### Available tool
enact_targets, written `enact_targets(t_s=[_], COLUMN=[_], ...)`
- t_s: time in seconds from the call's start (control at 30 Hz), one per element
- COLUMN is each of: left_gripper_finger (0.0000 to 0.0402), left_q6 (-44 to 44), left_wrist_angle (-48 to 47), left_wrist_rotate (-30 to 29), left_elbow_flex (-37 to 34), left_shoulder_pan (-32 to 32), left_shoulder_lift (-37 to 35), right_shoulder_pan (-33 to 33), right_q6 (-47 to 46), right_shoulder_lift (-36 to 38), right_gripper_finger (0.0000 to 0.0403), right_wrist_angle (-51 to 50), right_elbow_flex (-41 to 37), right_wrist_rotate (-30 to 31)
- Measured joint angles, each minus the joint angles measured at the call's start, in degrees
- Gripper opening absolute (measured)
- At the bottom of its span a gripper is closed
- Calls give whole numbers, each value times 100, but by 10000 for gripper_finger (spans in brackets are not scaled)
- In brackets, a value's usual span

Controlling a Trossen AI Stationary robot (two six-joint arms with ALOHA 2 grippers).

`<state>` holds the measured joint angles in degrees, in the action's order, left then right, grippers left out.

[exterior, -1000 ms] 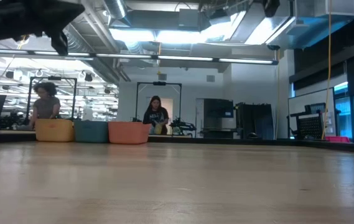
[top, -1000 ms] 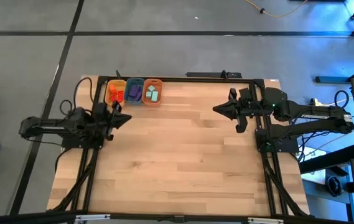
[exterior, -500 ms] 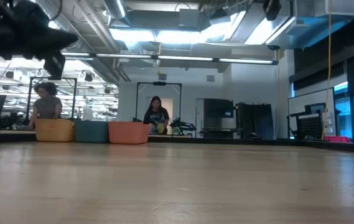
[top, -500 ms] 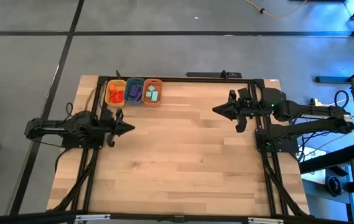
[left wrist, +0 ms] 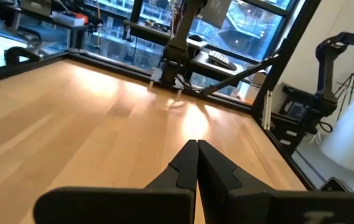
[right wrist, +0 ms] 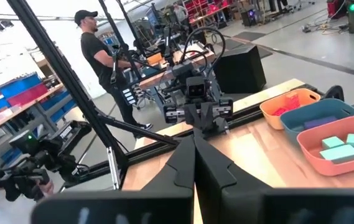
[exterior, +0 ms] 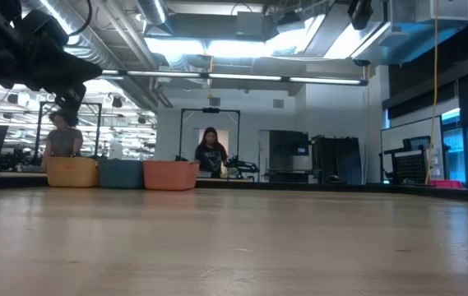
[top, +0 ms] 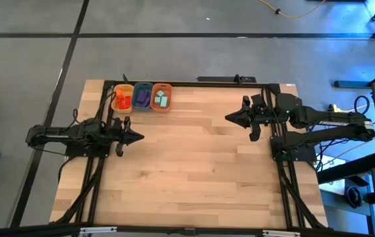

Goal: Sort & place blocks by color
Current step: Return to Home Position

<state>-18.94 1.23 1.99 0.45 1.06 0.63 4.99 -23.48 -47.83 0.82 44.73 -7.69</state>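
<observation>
Three tubs stand in a row at the table's far left. The yellow tub (top: 122, 91) holds orange-red blocks (top: 122, 101), the blue tub (top: 142, 88) holds purple blocks (top: 142, 99), and the orange tub (top: 161, 87) holds mint-teal blocks (top: 162, 100) (right wrist: 340, 144). My left gripper (top: 138, 137) (left wrist: 196, 145) is shut and empty, pointing toward the table's right, on the near side of the tubs. My right gripper (top: 229, 116) (right wrist: 194, 138) is shut and empty, hovering at the table's right side and pointing left.
Bare wooden tabletop (top: 194, 164) stretches between the two arms and toward the near edge. A black frame rail (top: 194, 83) runs along the far edge. People stand in the room beyond: one in black (right wrist: 96, 50), others far off (exterior: 211, 152).
My left gripper has drawn away from the tubs toward the near edge and a little to the right, sinking lower, and has swung to point straight toward the table's right. It has stayed shut. The right arm has kept still.
</observation>
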Motion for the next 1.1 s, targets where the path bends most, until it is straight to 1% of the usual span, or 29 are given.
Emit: enact_targets(t_s=[0.13, 0.27, 0.43, 0.57, 0.63, 0.73, 0.87, 1.0, 1.1], left_gripper_finger=[0, 0, 0, 0, 0, 0, 0, 0, 0], left_q6=[2, 2, 2, 2, 2, 1, 2, 2, 2], left_wrist_angle=[-9, -11, -15, -17, -17, -17, -20, -20, -22], left_wrist_rotate=[0, -1, -1, -1, -1, -1, -1, -1, -1], left_elbow_flex=[0, 0, 0, 0, 0, 0, 0, 0, 0], left_shoulder_pan=[1, 4, 4, 4, 4, 4, 4, 4, 4], left_shoulder_lift=[3, 3, 3, 3, 3, 3, 3, 3, 3], right_shoulder_pan=[2, 0, 2, 2, 2, 2, 0, 0, 2], right_q6=[234, 673, 1025, 1113, 1134, 1042, 1186, 1323, 1194], right_shoulder_lift=[132, 557, 1429, 2233, 2693, 3341, 4012, 4520, 4775], right_gripper_finger=[0, 0, 0, 0, 0, 0, 0, 0, 0], right_wrist_angle=[-78, -866, -1686, -1644, -1671, -1654, -1670, -1658, -1636], right_elbow_flex=[0, -2, -19, -309, -578, -898, -1134, -1358, -1639], right_wrist_rotate=[-263, -293, -292, -351, -477, -487, -106, 783, 1180])
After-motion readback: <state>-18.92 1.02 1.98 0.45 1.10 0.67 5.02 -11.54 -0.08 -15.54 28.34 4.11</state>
